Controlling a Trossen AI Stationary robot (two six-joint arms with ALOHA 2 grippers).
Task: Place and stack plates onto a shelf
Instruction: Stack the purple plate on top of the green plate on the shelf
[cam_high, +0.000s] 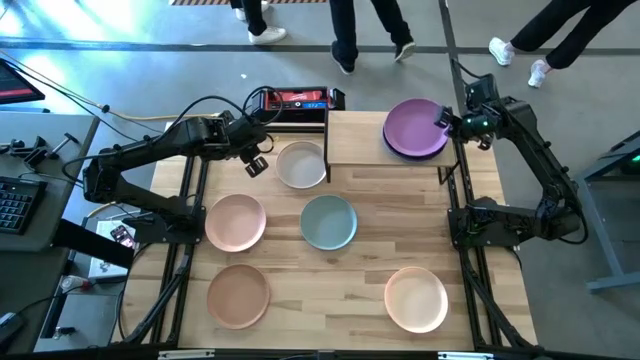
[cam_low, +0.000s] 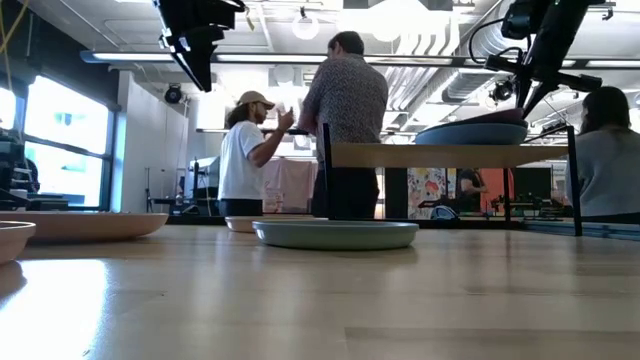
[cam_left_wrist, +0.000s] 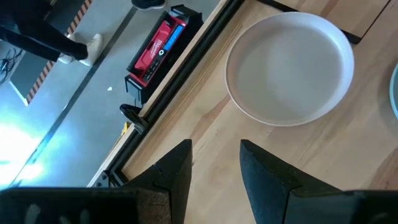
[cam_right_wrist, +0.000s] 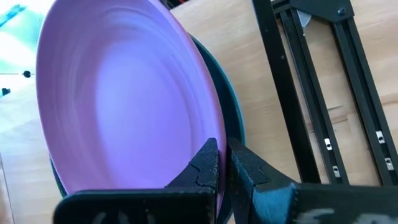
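Note:
The shelf (cam_high: 360, 140) stands at the table's far edge. On its right half a purple plate (cam_high: 414, 126) lies on a dark teal plate (cam_right_wrist: 235, 134), with my right gripper (cam_high: 446, 120) shut on the purple one's rim. My left gripper (cam_high: 255, 160) hangs open above the table, just left of a beige plate (cam_high: 302, 165) and touching nothing. In the left wrist view this plate (cam_left_wrist: 289, 65) lies beyond the open fingers (cam_left_wrist: 180, 171). Flat on the tabletop rest a pink plate (cam_high: 236, 221), a sage green plate (cam_high: 329, 222), a tan plate (cam_high: 238, 296) and a peach plate (cam_high: 416, 298). My right gripper pinches the purple plate's rim (cam_right_wrist: 210, 134) on its right side, one finger over the plate's inner face and one outside. The fingers slant down from the table's right. The plate rests on the dark teal plate on the shelf.
A red and black box (cam_high: 295, 100) sits just past the table's far edge, left of the shelf. Black frame rails (cam_high: 190, 200) run along the table's sides. People stand in the room beyond the table (cam_low: 345, 120). Bare wood lies between the plates in the middle.

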